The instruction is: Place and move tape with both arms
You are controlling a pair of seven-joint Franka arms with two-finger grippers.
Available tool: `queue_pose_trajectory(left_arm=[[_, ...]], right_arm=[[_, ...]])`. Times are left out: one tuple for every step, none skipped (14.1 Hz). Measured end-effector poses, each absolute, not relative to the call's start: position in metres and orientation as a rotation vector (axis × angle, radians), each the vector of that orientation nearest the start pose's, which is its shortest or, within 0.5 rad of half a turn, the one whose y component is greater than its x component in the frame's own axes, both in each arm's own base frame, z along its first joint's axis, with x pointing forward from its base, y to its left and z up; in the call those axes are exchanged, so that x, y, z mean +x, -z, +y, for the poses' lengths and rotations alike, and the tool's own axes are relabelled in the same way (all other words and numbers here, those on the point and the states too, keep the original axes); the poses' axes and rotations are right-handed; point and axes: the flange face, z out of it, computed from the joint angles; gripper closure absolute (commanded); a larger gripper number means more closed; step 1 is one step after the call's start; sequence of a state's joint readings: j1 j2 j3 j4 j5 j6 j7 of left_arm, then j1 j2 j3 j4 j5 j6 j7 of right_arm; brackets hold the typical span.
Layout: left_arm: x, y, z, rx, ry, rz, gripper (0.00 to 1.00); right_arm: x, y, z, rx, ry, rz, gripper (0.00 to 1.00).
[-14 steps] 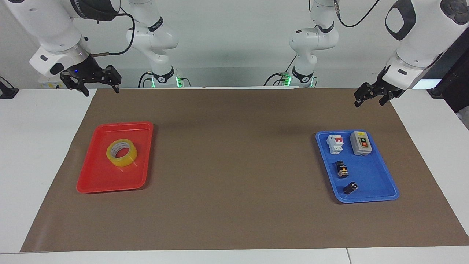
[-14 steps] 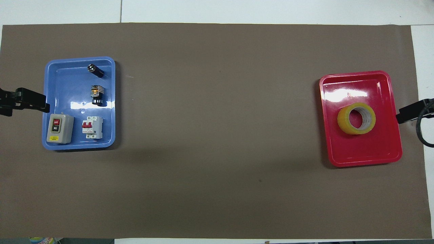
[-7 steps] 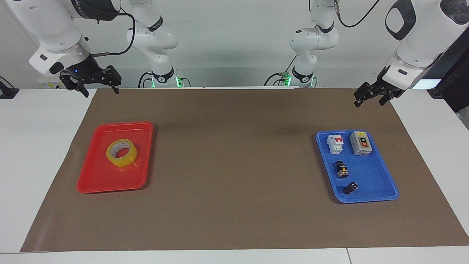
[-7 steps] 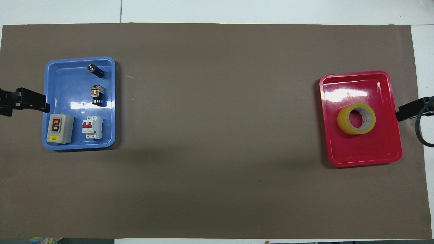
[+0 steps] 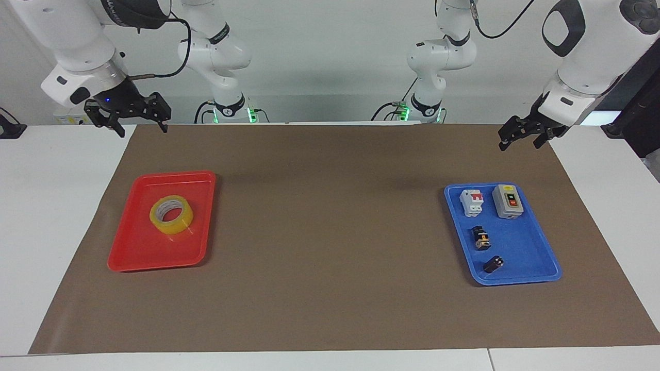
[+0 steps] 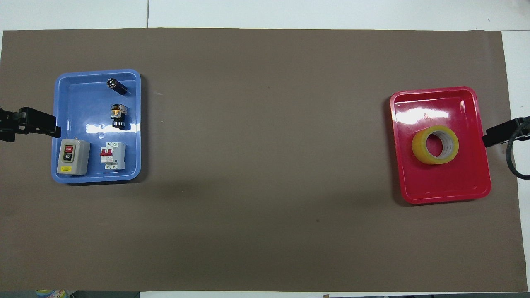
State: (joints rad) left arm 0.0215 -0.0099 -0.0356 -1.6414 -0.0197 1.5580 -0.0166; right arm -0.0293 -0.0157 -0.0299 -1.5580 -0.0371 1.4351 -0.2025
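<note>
The tape (image 5: 171,214) (image 6: 435,145), a yellow roll with a white core, lies flat in a red tray (image 5: 129,252) (image 6: 443,190) at the right arm's end of the table. My right gripper (image 5: 143,128) (image 6: 497,136) hangs open and empty over the brown mat's edge at that end, apart from the tape. My left gripper (image 5: 518,145) (image 6: 41,126) hangs open and empty over the mat's edge at the left arm's end, waiting.
A blue tray (image 5: 536,257) (image 6: 74,91) at the left arm's end holds a grey switch box (image 5: 508,202), a white circuit breaker (image 5: 472,202) and two small black parts (image 5: 481,238). Two slimmer white arms (image 5: 221,56) stand at the robots' end.
My right gripper has shifted slightly, staying open and empty. The left gripper, the tape and both trays have not moved.
</note>
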Motion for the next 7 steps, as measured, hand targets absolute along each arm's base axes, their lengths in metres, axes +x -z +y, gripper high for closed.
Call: queue_pose_trajectory(left_arm=[[0.5475,-0.5957,-0.01,-3.158,-0.117,-0.005,0.0],[0.5475,-0.5957,-0.01,-3.158,-0.117,-0.005,0.0],[0.5475,-0.5957,-0.01,-3.158,-0.117,-0.005,0.0],[0.5475,-0.5957,-0.01,-3.158,-0.117,-0.005,0.0],[0.5475,-0.5957,-0.01,-3.158,-0.117,-0.005,0.0],[0.5475,-0.5957,-0.01,-3.158,-0.117,-0.005,0.0],[0.5475,-0.5957,-0.01,-3.158,-0.117,-0.005,0.0]], right_arm=[[0.5343,-0.6282,-0.0362,-3.153,-0.17,-0.212,0.0],[0.5348,-0.6286,-0.0361,-3.155,-0.162,-0.197,0.0],[0.5356,-0.6291,-0.036,-3.158,-0.152,-0.186,0.0],[0.5361,-0.6294,-0.0359,-3.159,-0.145,-0.18,0.0],[0.5363,-0.6296,-0.0359,-3.16,-0.142,-0.177,0.0],[0.5364,-0.6296,-0.0361,-3.16,-0.141,-0.174,0.0],[0.5364,-0.6296,-0.0366,-3.16,-0.141,-0.172,0.0]])
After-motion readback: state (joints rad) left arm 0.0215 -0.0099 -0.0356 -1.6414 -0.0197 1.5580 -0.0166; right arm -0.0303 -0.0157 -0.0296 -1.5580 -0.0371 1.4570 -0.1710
